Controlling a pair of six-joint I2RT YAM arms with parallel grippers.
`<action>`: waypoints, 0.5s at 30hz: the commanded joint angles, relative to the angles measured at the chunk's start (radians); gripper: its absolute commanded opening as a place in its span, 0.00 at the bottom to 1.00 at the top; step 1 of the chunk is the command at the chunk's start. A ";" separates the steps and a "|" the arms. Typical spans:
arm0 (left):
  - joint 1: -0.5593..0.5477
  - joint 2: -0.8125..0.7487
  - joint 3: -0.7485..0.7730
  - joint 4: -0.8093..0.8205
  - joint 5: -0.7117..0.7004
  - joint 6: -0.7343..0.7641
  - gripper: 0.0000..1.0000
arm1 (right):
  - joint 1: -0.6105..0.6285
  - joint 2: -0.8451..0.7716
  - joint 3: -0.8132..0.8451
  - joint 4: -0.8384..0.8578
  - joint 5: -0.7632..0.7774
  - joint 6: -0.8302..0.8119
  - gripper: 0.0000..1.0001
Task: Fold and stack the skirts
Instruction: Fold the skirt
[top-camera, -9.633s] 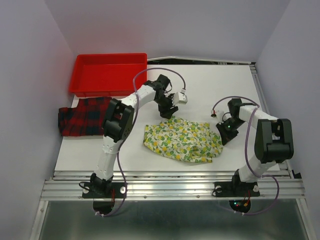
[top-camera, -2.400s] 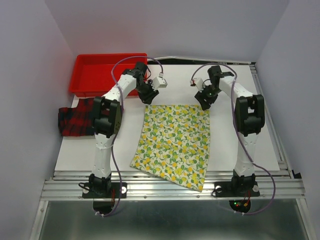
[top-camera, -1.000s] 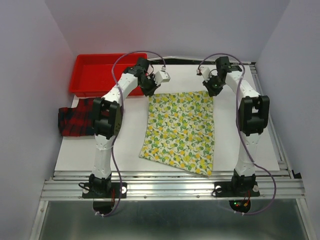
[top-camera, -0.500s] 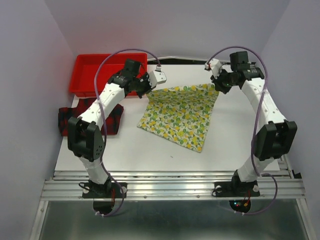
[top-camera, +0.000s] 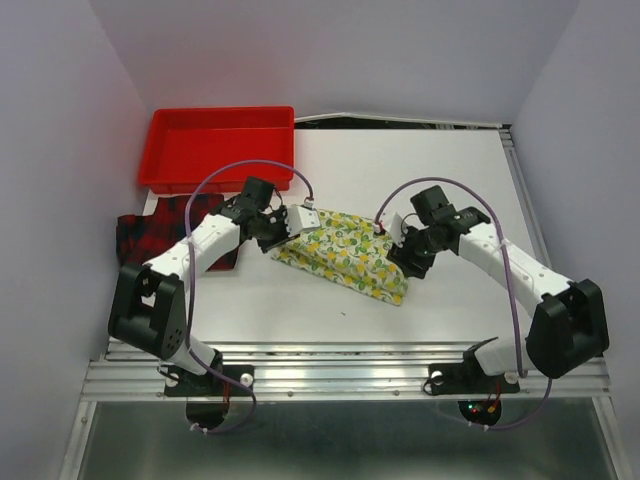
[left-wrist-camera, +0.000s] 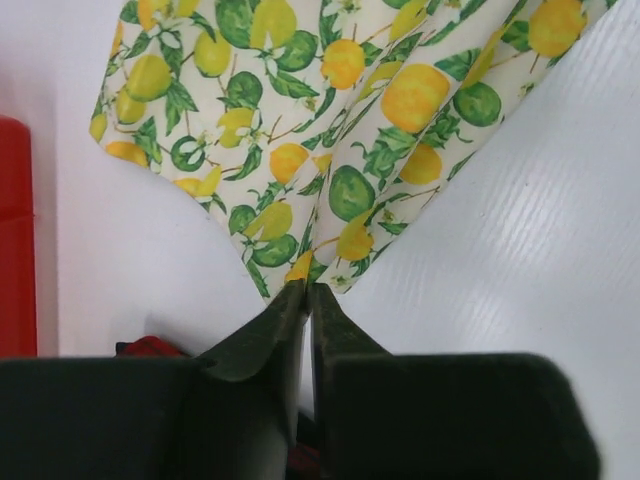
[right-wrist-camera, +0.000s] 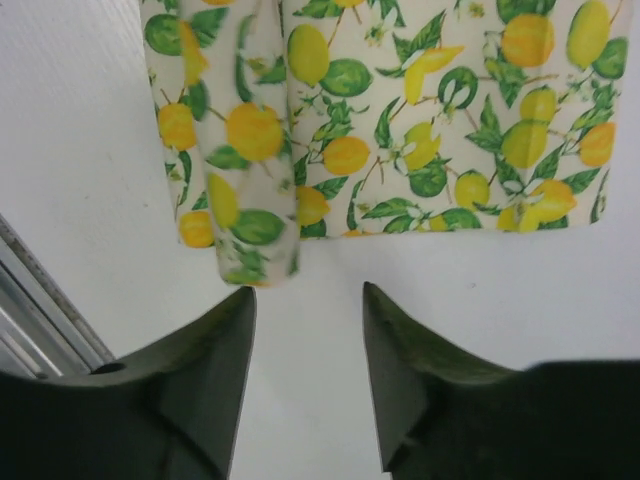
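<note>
The lemon skirt (top-camera: 340, 256) lies folded over into a narrow slanted band mid-table. My left gripper (top-camera: 281, 233) is at its left end; in the left wrist view the fingers stand almost together, pinching the skirt's corner (left-wrist-camera: 306, 270) at the very tips of the left gripper (left-wrist-camera: 308, 290). My right gripper (top-camera: 403, 258) is at the band's right end. In the right wrist view the right gripper (right-wrist-camera: 308, 295) is open, with the skirt's folded edge (right-wrist-camera: 250, 250) lying just past the tips and nothing between them. The plaid skirt (top-camera: 150, 238) lies folded flat at the table's left edge, partly under the left arm.
A red tray (top-camera: 215, 113) stands at the back left, and its edge (left-wrist-camera: 12, 240) shows in the left wrist view. The table's metal rail (right-wrist-camera: 40, 300) runs near the right gripper. White tabletop surrounds the folded skirt.
Both grippers swept from the far side toward the near side, carrying the skirt's far edge over so that it lies doubled. The right gripper has opened and let go of its corner.
</note>
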 joint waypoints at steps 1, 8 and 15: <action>-0.015 -0.064 -0.036 0.021 -0.027 0.031 0.43 | 0.019 -0.071 -0.020 0.054 0.045 0.042 0.64; -0.040 -0.157 -0.031 -0.067 0.018 0.008 0.68 | 0.019 -0.047 0.083 -0.002 0.066 0.135 0.66; -0.040 -0.096 -0.011 -0.004 0.014 -0.107 0.60 | 0.019 0.155 0.117 0.031 0.047 0.263 0.65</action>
